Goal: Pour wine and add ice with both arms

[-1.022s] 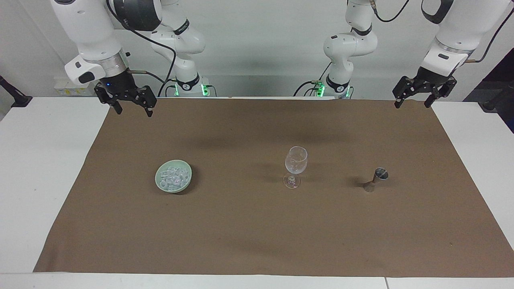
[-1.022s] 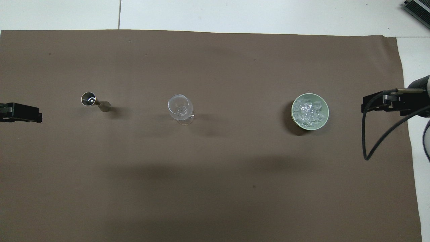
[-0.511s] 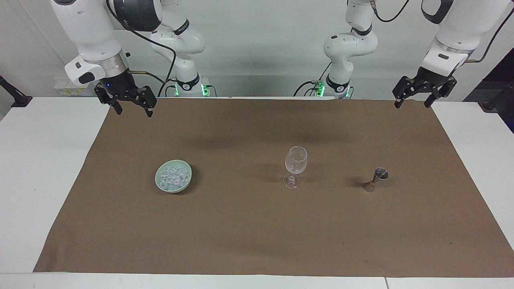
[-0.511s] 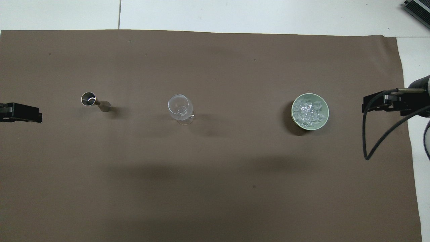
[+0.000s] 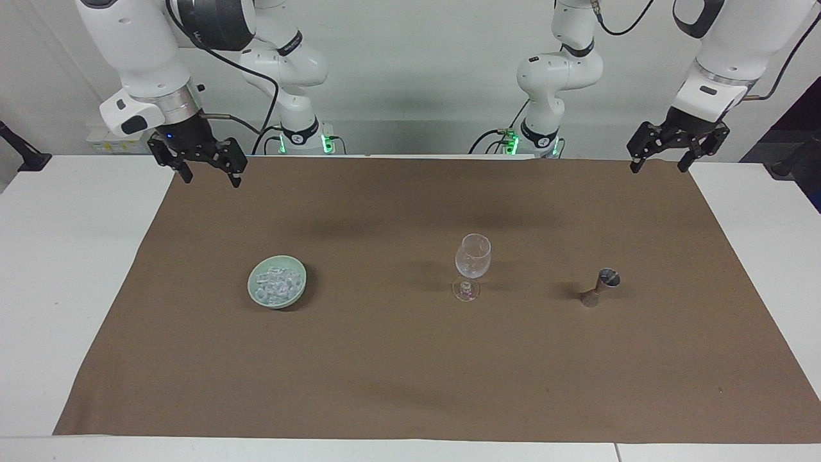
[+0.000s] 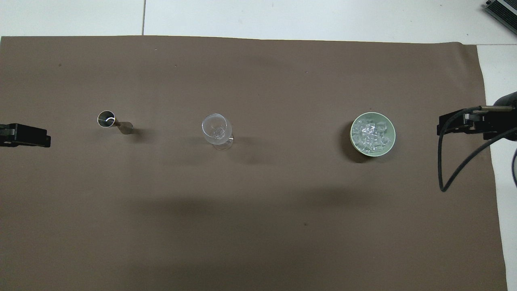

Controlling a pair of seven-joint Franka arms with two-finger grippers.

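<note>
Both arms raised over the side edges of the brown cloth [image 5: 410,359], fingers spread and holding nothing.

Right gripper [image 5: 206,172] hangs over the cloth's side edge at its own end of the worktop [image 5: 70,256]; left gripper [image 5: 660,157] likewise at its end. Farther out, in a row: pale green bowl [image 5: 277,282] of ice [image 5: 277,282], upright wine glass [image 5: 472,264], apparently empty, and metal jigger [image 5: 600,287].

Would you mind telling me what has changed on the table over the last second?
Only the right gripper moved: it drifted slightly toward its own end of the table, away from the bowl, open and empty. The left gripper waits open over the cloth's side edge. The ice, the stemmed glass and the metal jigger stayed put; nothing was grasped or released.
</note>
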